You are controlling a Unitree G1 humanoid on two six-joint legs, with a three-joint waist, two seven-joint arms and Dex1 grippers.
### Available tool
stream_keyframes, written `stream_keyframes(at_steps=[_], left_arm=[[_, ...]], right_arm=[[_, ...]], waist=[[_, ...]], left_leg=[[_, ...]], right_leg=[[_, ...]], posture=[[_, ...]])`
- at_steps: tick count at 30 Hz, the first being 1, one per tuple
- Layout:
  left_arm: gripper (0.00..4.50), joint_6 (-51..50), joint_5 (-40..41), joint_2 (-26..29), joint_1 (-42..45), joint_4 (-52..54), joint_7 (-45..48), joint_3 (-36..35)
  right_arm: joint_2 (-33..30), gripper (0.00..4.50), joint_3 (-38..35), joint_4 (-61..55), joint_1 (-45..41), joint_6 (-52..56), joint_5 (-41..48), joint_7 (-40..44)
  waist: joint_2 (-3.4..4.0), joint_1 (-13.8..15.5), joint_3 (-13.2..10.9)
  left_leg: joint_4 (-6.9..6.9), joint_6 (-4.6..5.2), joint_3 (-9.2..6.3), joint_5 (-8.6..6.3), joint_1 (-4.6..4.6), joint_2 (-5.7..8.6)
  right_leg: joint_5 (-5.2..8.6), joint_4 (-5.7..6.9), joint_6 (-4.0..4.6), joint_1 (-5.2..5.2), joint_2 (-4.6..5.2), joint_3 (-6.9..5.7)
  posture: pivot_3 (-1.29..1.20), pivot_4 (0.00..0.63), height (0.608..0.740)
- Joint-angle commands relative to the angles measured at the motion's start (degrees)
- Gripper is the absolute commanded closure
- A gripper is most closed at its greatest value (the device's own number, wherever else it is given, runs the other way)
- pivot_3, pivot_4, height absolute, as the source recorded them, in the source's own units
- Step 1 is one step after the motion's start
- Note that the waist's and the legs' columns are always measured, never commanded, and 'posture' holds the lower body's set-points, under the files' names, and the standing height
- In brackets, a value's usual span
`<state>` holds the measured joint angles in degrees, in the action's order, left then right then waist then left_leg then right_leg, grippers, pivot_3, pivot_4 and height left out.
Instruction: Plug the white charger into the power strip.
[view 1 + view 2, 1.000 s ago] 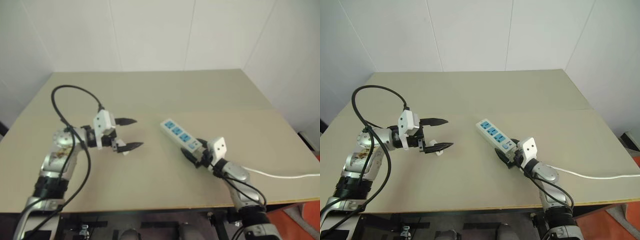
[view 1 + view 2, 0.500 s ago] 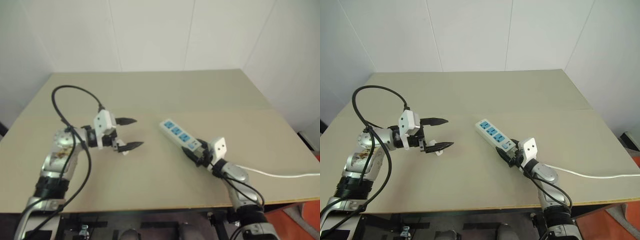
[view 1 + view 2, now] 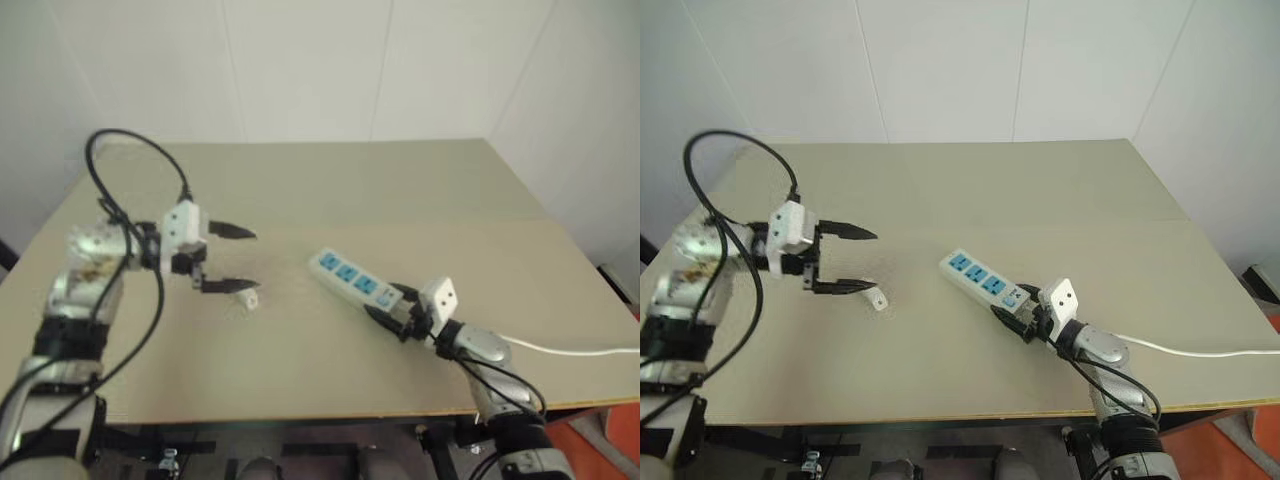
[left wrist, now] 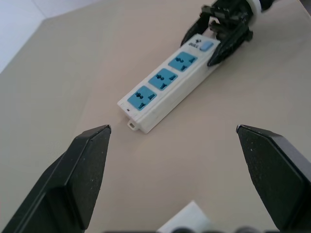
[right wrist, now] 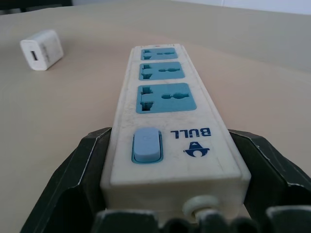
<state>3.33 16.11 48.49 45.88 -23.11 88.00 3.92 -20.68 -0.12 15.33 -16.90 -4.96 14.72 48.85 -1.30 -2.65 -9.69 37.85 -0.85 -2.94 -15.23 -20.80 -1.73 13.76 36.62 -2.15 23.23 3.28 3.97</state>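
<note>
The right gripper (image 3: 1023, 322) clamps the switch end of the power strip (image 3: 985, 283), pinning it to the table (image 3: 970, 190). The left gripper (image 3: 848, 260) hovers with fingers spread wide, empty, while the white charger (image 3: 877, 299) lies on the table well below its lower fingertip. Best now: drop squarely over the charger, grip its flat sides, and keep the strip pinned.

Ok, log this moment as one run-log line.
left gripper open above white charger | charger lying on table | right gripper shut on power strip switch end
</note>
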Motion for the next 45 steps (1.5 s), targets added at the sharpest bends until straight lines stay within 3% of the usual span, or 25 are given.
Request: stream_keyframes(at_steps=[1,4,9,14,20,28,35,45], left_arm=[[0.00,-1.0,-7.1,6.1,8.0,-7.9,4.4,9.0],[0.00,-2.7,-13.2,6.1,16.4,-14.4,4.5,15.2],[0.00,-6.8,-11.3,3.0,28.2,-20.6,4.5,23.9],[0.00,-4.0,-13.0,2.2,33.1,-26.0,4.5,32.8],[0.00,5.5,-14.5,-0.3,35.9,-33.2,4.5,36.6],[0.00,18.9,-2.8,0.8,37.1,-33.4,4.5,49.2],[0.00,35.3,-2.3,-1.2,37.4,-36.2,4.5,58.1],[0.00,42.9,-9.3,-10.1,38.5,-44.8,4.5,57.7]], right_arm=[[-1.1,1.10,0.0,-2.8,-0.5,0.9,0.6,0.9],[-1.0,1.10,0.1,-2.3,-0.9,1.3,0.2,0.6],[-0.2,1.10,0.8,-1.0,-1.3,1.4,-0.5,0.2],[0.1,1.10,1.1,-1.4,-0.7,1.5,-0.6,-0.1],[-0.4,1.10,1.4,-1.1,-0.5,2.3,-1.0,-0.5],[-0.8,1.10,1.5,-1.7,-0.1,2.5,-1.0,-0.8],[-0.9,1.10,1.9,-2.8,0.8,2.9,-1.2,-1.2],[-1.5,1.10,2.0,-4.5,2.1,3.7,-1.5,-2.5]], waist=[[0.00,-0.2,0.0],[-0.01,-0.1,0.0],[-0.04,0.3,0.0],[-0.01,-0.6,0.0],[-0.03,-0.8,-0.1],[-0.03,-0.8,-0.1],[-0.03,-0.5,-0.1],[-0.03,0.1,-0.1]], left_leg=[[0.00,0.00,-0.02,0.00,-0.02,0.00],[0.00,0.01,-0.03,0.00,-0.03,0.01],[0.02,0.01,-0.05,0.00,-0.11,0.01],[0.03,0.04,-0.04,-0.02,-0.16,0.00],[0.04,0.05,-0.06,-0.02,-0.19,0.02],[0.05,0.05,-0.07,-0.02,-0.23,0.01],[0.06,0.05,-0.06,-0.02,-0.23,0.02],[0.15,0.10,-0.06,-0.04,-0.26,0.04]], right_leg=[[0.00,0.00,0.00,0.01,-0.01,0.00],[0.02,-0.01,-0.02,0.03,-0.05,0.01],[0.03,0.00,-0.04,0.03,-0.03,-0.02],[0.06,0.06,-0.07,0.09,-0.04,0.03],[0.08,0.06,-0.08,0.14,-0.03,0.01],[0.08,0.07,-0.08,0.14,-0.02,0.02],[0.07,0.06,-0.08,0.14,-0.01,0.03],[0.08,0.05,-0.08,0.13,-0.03,0.04]], posture=[[0.00,0.150,0.740],[0.00,0.150,0.740],[0.00,0.150,0.740],[0.00,0.150,0.740],[0.00,0.150,0.740],[0.00,0.150,0.740],[0.00,0.150,0.740],[0.00,0.150,0.740]])
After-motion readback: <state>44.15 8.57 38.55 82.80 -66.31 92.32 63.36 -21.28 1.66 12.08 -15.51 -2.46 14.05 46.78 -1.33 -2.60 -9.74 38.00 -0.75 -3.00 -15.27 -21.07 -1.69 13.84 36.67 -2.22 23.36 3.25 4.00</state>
